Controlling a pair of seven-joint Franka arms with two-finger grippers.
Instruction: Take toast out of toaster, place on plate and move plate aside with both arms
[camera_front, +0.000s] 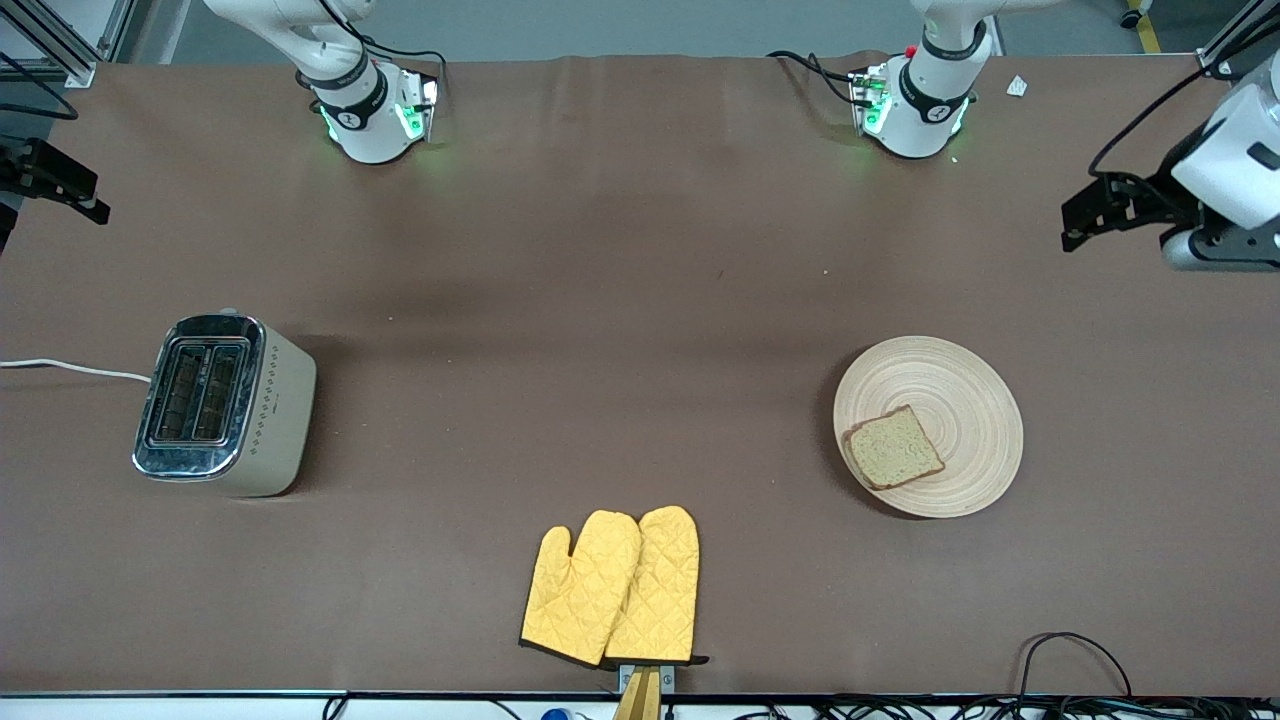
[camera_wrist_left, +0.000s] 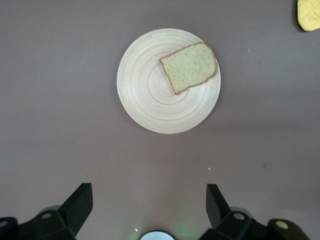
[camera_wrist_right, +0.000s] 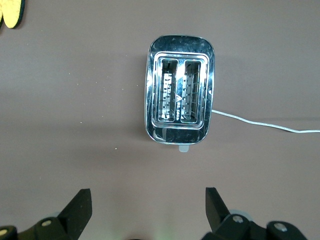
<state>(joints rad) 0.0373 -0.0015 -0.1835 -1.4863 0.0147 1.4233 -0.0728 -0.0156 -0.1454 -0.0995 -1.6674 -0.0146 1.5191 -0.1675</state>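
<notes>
The right gripper (camera_front: 60, 190) is cut by the edge of the front view; only a black part shows. In both wrist views the lower edge cuts the gripper bodies, so only finger tips show. The yellow oven mitts (camera_wrist_left: 309, 14) are cropped at the corner. The toaster's white cable (camera_wrist_right: 280, 126) leaves the frame.

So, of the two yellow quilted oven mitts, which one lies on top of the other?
The yellow quilted mitt with its thumb showing, toward the right arm's end of the table, lies on top; its edge overlaps the other yellow mitt, which shows no thumb.
</notes>
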